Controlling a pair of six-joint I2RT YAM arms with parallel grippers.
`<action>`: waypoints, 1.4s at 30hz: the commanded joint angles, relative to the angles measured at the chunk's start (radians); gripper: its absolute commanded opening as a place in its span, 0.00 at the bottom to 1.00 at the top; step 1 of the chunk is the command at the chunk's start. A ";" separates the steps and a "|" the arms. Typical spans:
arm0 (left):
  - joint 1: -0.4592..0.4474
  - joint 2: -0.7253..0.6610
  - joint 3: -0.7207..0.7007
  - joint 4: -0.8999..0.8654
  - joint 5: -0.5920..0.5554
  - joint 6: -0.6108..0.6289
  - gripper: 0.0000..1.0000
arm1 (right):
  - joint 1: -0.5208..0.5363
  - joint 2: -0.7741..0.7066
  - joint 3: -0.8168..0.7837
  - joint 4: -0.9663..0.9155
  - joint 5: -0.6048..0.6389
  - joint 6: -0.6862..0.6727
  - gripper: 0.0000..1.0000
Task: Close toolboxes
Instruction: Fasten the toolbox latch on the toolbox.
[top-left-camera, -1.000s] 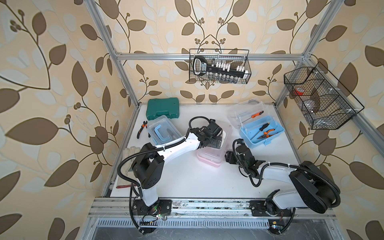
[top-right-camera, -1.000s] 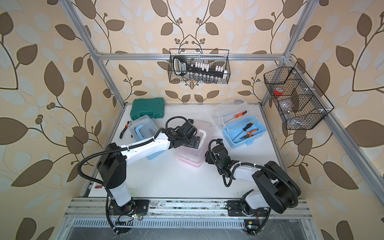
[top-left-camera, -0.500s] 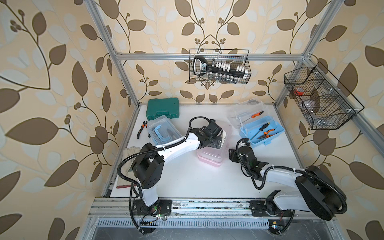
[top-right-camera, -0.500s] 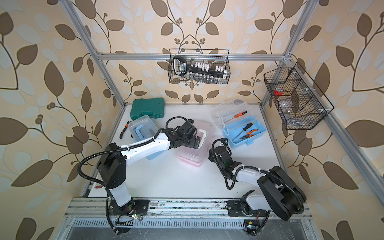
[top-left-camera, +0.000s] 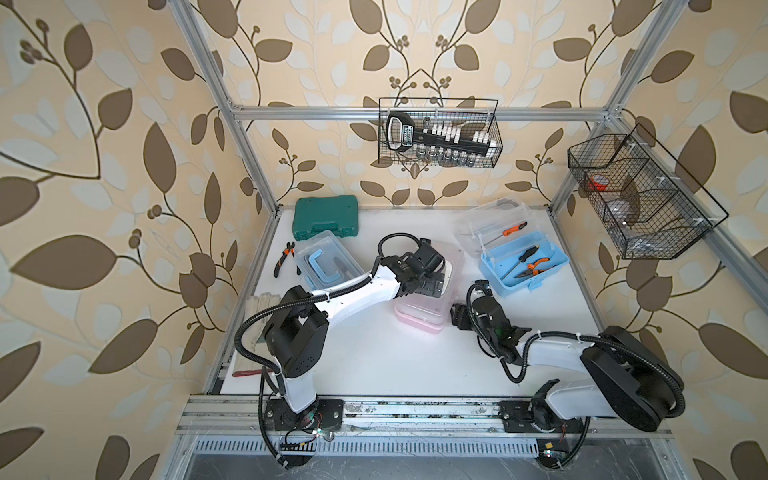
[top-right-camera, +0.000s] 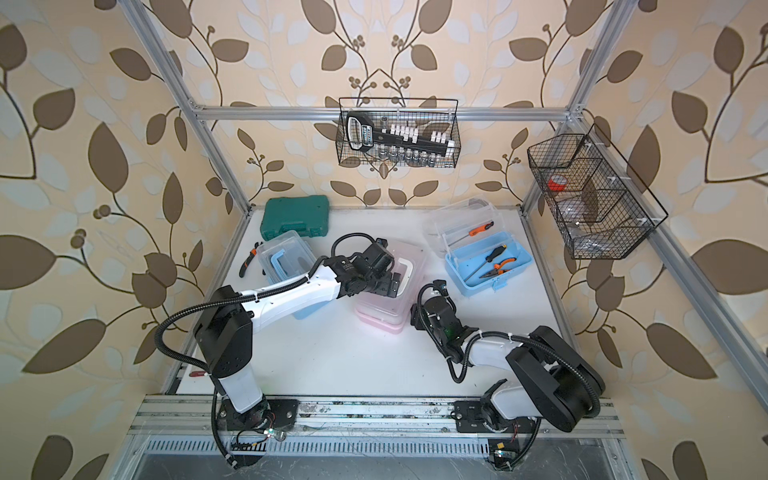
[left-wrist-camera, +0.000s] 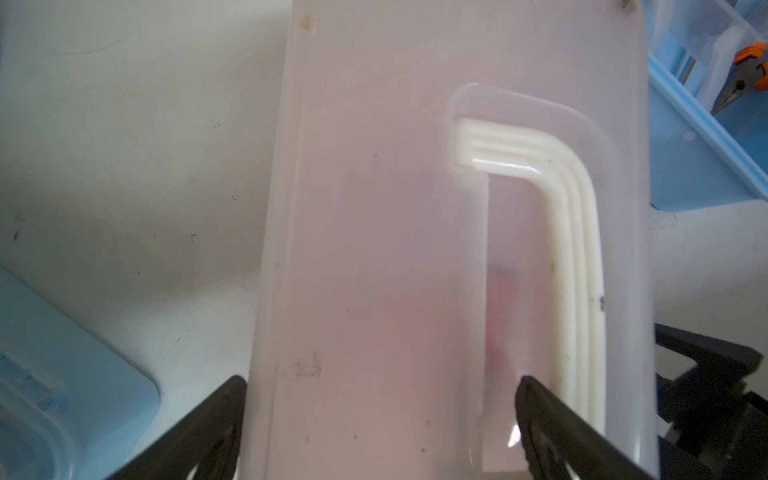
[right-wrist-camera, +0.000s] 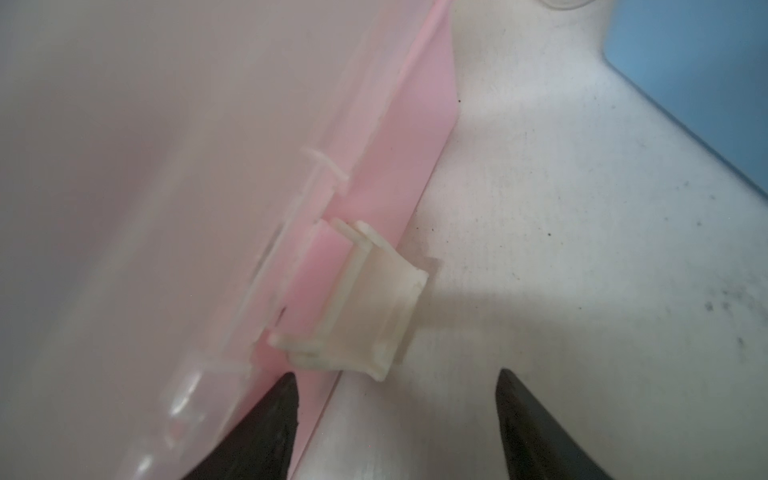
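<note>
Resting on pink toolbox (top-left-camera: 419, 309) lid, table centre: left gripper (left-wrist-camera: 381, 380), fingers spread wide, gripping nothing. Right gripper (right-wrist-camera: 397, 374) at box's 4 o'clock, fingers apart, empty, white latch (right-wrist-camera: 374, 299) just ahead. Open blue toolbox (top-left-camera: 523, 266) at 2 o'clock, second blue toolbox (top-left-camera: 328, 257), lid down, at 10 o'clock.

Bare white table (top-left-camera: 395, 365) lies open before the pink toolbox (top-left-camera: 419, 309); the open blue toolbox (top-left-camera: 548, 247) hems its right, the left arm (top-left-camera: 357, 295) overhangs its left; its latch (right-wrist-camera: 374, 299) sits unblocked ahead of the right gripper (right-wrist-camera: 397, 374).
</note>
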 joint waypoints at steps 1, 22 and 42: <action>-0.002 -0.007 -0.027 -0.067 0.017 0.017 0.99 | 0.005 0.032 -0.016 0.098 0.014 0.008 0.73; -0.002 -0.003 -0.034 -0.067 0.012 0.020 0.99 | 0.006 -0.016 -0.052 0.103 0.220 0.015 0.74; -0.002 -0.015 -0.042 -0.039 0.028 0.027 0.99 | 0.007 0.151 -0.040 0.325 0.121 -0.122 0.92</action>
